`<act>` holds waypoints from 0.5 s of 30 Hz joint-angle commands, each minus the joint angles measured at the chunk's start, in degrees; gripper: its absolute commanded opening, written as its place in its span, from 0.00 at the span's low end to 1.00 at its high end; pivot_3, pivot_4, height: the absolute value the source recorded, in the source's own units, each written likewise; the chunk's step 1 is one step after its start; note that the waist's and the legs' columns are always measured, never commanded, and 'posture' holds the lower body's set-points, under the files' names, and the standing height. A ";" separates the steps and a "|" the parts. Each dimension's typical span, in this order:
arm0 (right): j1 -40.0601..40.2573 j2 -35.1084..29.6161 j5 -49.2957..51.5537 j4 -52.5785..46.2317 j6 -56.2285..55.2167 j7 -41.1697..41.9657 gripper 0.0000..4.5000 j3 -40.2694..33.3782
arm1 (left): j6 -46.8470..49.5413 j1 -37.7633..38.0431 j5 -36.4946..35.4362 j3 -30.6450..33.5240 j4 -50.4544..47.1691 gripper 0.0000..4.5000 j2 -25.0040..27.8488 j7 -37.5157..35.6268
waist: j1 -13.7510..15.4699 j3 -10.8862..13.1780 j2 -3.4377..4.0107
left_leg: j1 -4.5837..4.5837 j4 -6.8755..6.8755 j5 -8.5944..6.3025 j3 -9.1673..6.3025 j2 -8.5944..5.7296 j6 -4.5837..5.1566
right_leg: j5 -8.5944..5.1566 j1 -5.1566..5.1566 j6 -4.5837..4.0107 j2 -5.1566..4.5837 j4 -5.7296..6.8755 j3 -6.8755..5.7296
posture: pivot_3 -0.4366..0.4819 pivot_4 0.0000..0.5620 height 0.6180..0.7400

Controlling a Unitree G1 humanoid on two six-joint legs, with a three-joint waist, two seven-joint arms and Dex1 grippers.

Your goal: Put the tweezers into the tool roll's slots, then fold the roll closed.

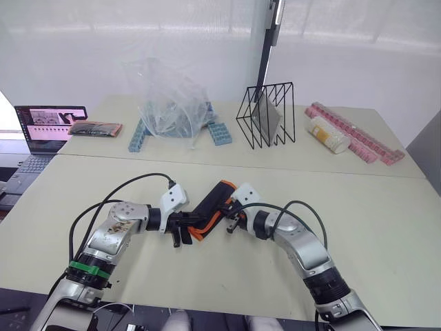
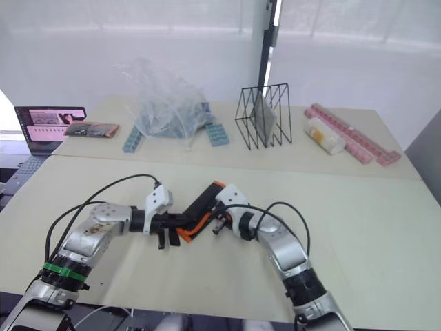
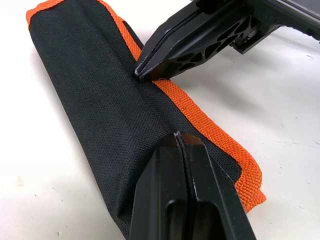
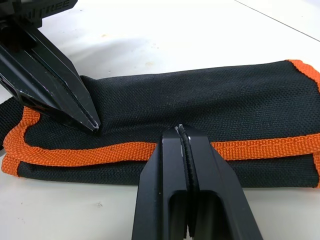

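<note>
From the head views, both bent arms met over the folded tool roll, which lay between the left gripper and right gripper. At the left wrist its clenched tips pressed the roll's black fabric beside the orange edging. At the right wrist the fingers were likewise pinched together on that edging.

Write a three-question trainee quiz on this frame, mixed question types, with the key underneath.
1. True or false: the black fabric tool roll with orange edging lies folded shut on the table.
2. Multiple choice: the fingers of the left claw are A) wide apart, B) pressed together, C) hidden.
3. Fill in: the right claw has its tip at the roll's ______ edging.

Key: 1 true; 2 B; 3 orange.
</note>
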 commanded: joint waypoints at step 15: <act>3.63 0.08 -1.44 -0.63 0.09 -1.17 0.00 1.40 | 1.20 1.53 4.53 -2.49 3.86 0.00 1.34 0.50 | 0.84 -0.84 -0.56 | -0.30 0.01 -0.39 2.73 1.51 0.08 | 0.86 -1.19 -0.13 0.90 -0.03 1.60 | 0.48 0.27 0.84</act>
